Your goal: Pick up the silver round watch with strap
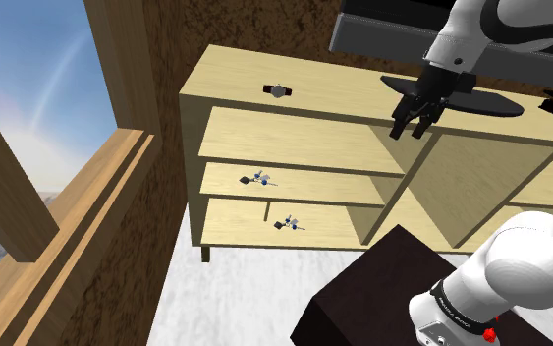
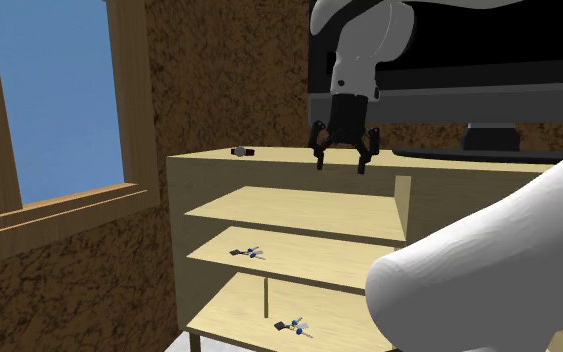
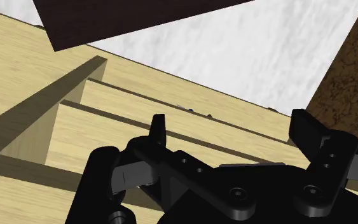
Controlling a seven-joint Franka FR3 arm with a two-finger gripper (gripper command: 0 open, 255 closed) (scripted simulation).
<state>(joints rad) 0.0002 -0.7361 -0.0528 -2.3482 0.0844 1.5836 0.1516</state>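
Round silvery watch (image 1: 279, 90), pale wood-grain cabinet (image 1: 343, 93), black claw (image 1: 411, 131) spread

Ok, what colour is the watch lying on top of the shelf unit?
The watch has a silvery case and black strap; clearest in the shoulder view.

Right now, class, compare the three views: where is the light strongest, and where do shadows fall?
Shoulder view: brightest, with a daylit cabinet top around the watch. Second exterior view: dimmer, cabinet front shaded. Wrist view: a dark shaded wedge along the divider.
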